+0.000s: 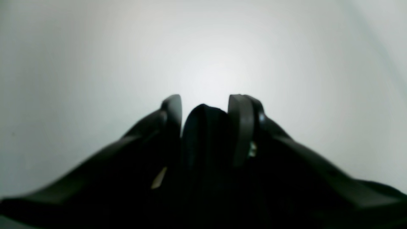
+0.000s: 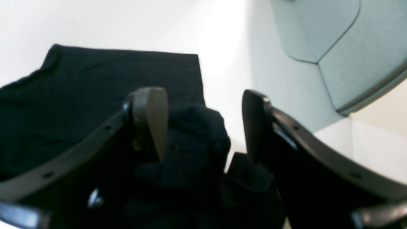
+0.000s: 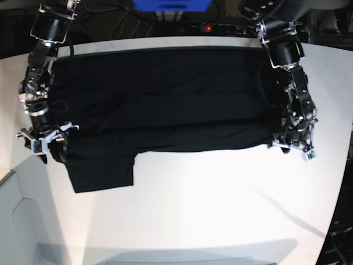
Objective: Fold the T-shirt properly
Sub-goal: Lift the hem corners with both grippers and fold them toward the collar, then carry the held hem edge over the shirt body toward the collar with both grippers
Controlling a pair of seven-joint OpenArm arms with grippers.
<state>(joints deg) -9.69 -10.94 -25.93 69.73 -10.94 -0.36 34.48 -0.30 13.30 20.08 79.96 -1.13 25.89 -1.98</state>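
The black T-shirt (image 3: 165,99) lies spread across the back half of the white table (image 3: 209,210), one sleeve (image 3: 102,171) reaching toward the front. My left gripper (image 3: 292,146) is at the shirt's right edge. In the left wrist view a raised fold of the T-shirt (image 1: 203,133) fills the space between the left gripper's (image 1: 206,105) fingers, which are closing on it. My right gripper (image 3: 47,144) stands at the shirt's left edge. Its jaws (image 2: 203,108) are partly open. A bunch of black T-shirt cloth (image 2: 194,136) rests against one finger (image 2: 152,117), with a gap to the other.
A power strip (image 3: 207,27) with a red light and cables runs along the table's back edge, beside a blue object (image 3: 171,4). A grey-green padded panel (image 2: 349,47) sits off the table's front left corner. Bare white table lies in front of the shirt.
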